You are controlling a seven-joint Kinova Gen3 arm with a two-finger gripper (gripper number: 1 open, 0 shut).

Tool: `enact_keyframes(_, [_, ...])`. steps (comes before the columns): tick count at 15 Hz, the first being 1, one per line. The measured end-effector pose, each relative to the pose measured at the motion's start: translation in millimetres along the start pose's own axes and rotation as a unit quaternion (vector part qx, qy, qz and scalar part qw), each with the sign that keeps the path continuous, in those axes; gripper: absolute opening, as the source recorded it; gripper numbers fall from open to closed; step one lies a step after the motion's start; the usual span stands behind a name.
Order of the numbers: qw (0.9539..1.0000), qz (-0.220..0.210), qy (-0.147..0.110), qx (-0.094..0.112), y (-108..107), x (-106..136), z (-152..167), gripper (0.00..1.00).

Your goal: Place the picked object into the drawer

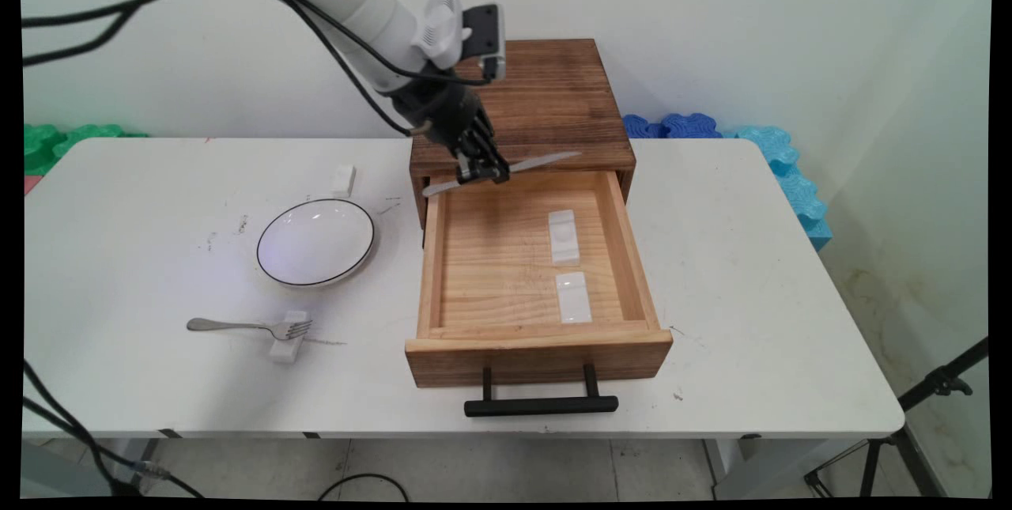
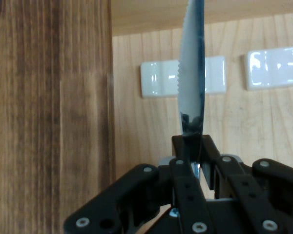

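Steel knife (image 1: 506, 171) sits pinched crosswise in my gripper (image 1: 482, 171), hanging over the back edge of the open drawer (image 1: 506, 265); two white rests (image 1: 563, 236) lie below, toward the handle

Open wooden drawer (image 1: 538, 356) under the knife (image 1: 545, 162), two white rests (image 1: 563, 237) inside; plate (image 1: 316, 243) and fork (image 1: 237, 326) well apart, leftward.

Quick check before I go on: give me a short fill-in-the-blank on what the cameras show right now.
1. The gripper is shut on a ____.
2. It hangs over the back of the open ____.
3. Inside the drawer lie ____ white rests.
4. The fork lies left of the drawer, its tines on a white ____.

Missing words: knife; drawer; two; rest
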Motion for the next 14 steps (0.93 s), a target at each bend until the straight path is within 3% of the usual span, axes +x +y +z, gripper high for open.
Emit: enact_keyframes(14, [0.9998, 0.012, -0.011, -0.007, 3.1, 19.3, 71.8, 0.0])
